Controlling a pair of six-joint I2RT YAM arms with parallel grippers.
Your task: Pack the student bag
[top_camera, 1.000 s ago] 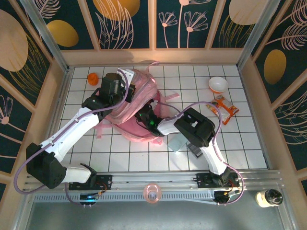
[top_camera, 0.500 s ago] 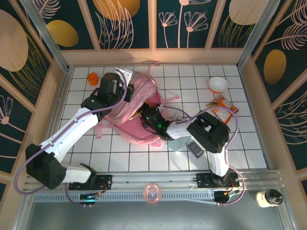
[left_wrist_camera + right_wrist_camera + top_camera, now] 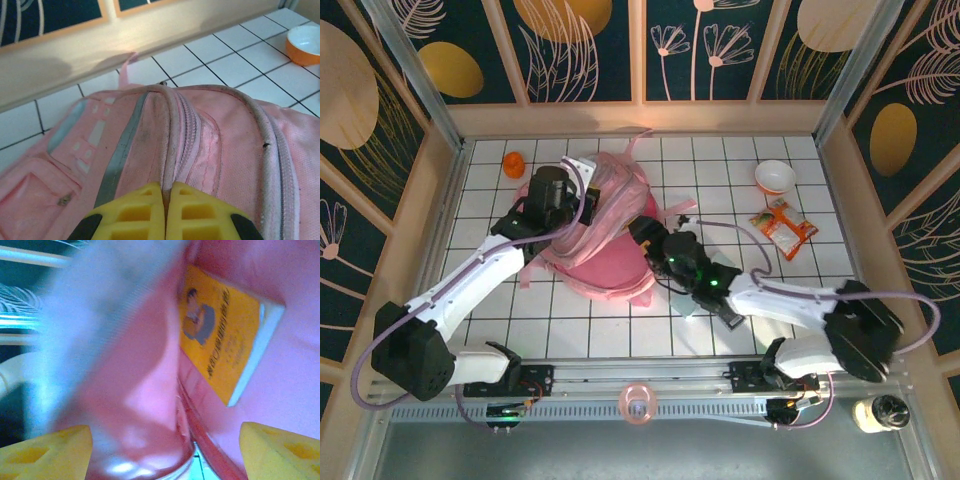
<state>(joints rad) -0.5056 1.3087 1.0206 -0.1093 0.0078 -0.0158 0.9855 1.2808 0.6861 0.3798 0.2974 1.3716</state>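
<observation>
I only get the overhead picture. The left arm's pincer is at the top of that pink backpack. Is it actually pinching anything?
Observer: Yes. In its wrist view the left pincer is closed on a raised fold of the backpack, beside the zipper.
Operator: And the other pincer, by the bag's opening?
Observer: The right pincer is wide open, its yellow fingers far apart with pink fabric between them.
Operator: Anything in there yet?
Observer: A yellow book with a cartoon figure on its cover, pink fabric all around it.
</observation>
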